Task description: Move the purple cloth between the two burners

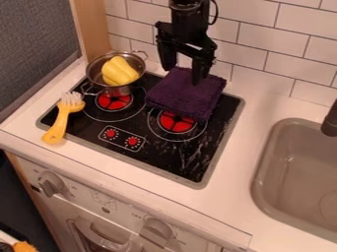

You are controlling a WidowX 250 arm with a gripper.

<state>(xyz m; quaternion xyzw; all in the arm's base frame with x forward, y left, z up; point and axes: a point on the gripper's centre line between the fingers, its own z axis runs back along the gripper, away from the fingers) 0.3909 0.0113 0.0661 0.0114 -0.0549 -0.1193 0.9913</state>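
My gripper [183, 75] hangs at the back of the stove, open, its two fingers apart over the rear part of the purple cloth [184, 96]. Whether the fingertips touch the cloth, I cannot tell. The cloth is folded into a thick pad and lies on the back right of the black stovetop, covering the rear edge of the right burner [176, 123]. To its left is the left burner [114, 101], partly under a metal pot.
The metal pot [125, 89] holds a yellow item [119, 71]. A yellow-handled brush [60, 123] lies over the stove's left edge. The grey sink [299, 172] is at right, and a tiled wall [283, 49] stands behind the stove.
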